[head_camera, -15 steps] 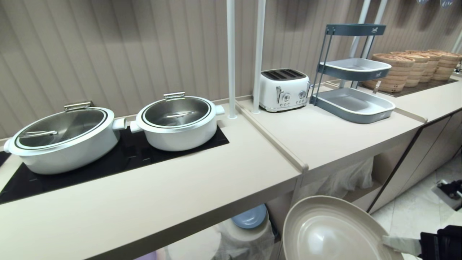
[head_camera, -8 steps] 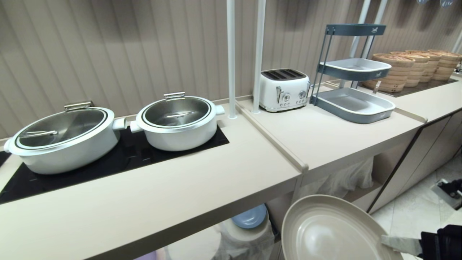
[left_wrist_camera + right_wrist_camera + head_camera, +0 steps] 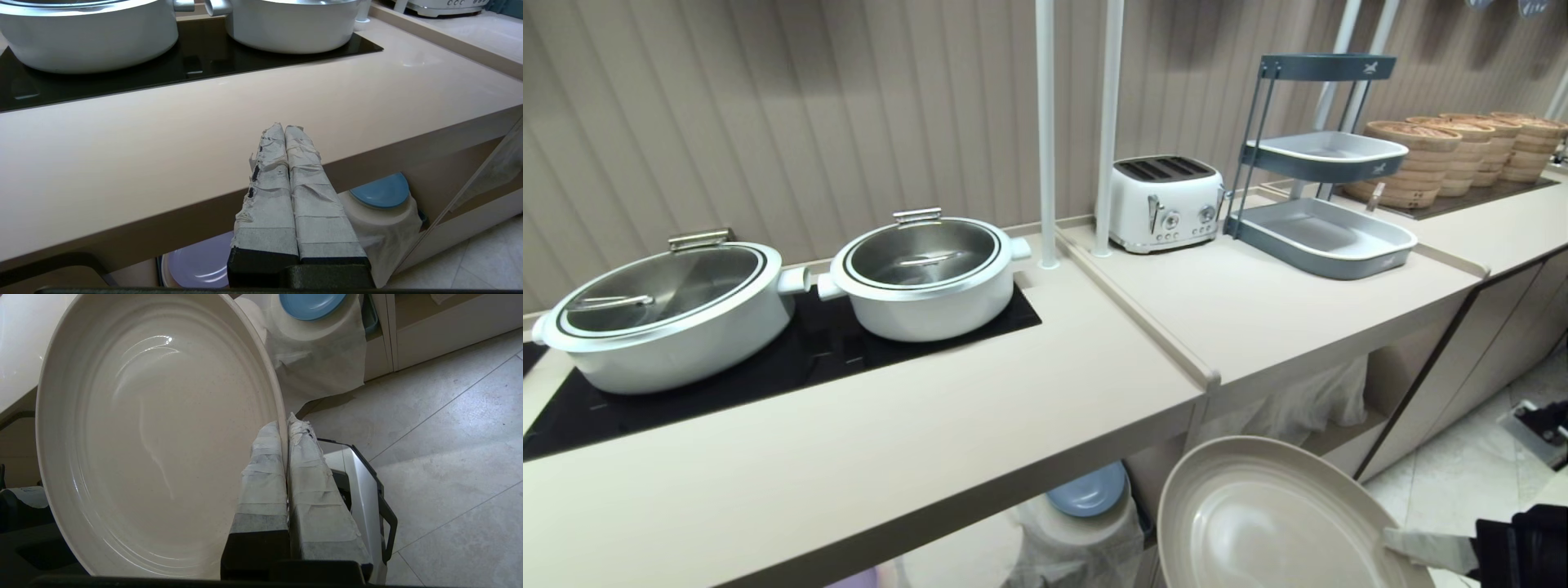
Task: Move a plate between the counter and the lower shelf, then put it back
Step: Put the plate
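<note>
Below the counter (image 3: 1013,408), the head and right wrist views show the right tool (image 3: 286,426) clamped on the plate (image 3: 155,433) rim.

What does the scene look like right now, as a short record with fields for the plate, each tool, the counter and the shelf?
plate: cream plate, held in the air below the counter edge, in front of the shelf
right tool: right tool, shut on the plate rim
left tool: left tool, shut, empty, in front of the counter edge
counter: counter, two lidded pots on black glass
shelf: shelf, blue plate on a cloth hump
</note>
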`<state>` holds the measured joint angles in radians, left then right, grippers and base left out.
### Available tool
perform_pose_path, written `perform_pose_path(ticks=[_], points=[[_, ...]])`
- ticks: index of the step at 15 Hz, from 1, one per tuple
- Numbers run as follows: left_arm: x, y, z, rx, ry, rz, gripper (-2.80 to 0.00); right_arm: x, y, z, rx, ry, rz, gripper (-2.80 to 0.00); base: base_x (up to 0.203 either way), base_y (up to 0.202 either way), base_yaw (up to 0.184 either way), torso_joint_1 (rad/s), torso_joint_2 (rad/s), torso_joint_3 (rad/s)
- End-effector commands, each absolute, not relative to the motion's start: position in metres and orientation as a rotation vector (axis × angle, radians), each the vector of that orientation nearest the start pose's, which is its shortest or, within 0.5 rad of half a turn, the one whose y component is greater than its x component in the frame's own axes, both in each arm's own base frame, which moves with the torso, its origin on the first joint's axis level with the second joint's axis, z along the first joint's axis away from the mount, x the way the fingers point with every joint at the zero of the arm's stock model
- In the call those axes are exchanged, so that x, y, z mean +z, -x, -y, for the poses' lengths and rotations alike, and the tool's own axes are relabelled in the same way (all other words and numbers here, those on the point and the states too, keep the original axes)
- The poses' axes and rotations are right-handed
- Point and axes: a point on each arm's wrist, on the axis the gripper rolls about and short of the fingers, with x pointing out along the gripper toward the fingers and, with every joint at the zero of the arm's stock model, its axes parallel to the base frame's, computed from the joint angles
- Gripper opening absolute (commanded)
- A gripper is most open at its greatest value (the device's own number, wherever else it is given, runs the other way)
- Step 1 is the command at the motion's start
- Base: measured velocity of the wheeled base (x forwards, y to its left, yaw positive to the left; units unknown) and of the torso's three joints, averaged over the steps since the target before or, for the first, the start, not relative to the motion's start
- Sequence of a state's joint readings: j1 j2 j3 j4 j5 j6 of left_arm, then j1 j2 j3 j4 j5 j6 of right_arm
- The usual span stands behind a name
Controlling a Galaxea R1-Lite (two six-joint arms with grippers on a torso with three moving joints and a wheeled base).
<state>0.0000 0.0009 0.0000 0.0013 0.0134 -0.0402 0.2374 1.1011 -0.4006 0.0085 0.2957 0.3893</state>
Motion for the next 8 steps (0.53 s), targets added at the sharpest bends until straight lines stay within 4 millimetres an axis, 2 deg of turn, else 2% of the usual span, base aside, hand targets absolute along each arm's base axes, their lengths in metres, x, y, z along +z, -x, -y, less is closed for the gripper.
perform_pose_path(ticks=[1,8], points=[[0.0754,0.0227,-0.0003,0.015,0.041,-0.003,-2.8,0.1472,-0.1188,-0.0356,0.366,-0.387,-0.807,-2.8,0.0,0.0,0.0,0.0,0.0,0.0],[0.0754,0.0227,-0.0003,0.014,0.041,-0.003,-2.8,0.1474,-0.1192,-0.0357,0.366,-0.388,-0.807,-2.8,0.0,0.0,0.0,0.0,0.0,0.0]])
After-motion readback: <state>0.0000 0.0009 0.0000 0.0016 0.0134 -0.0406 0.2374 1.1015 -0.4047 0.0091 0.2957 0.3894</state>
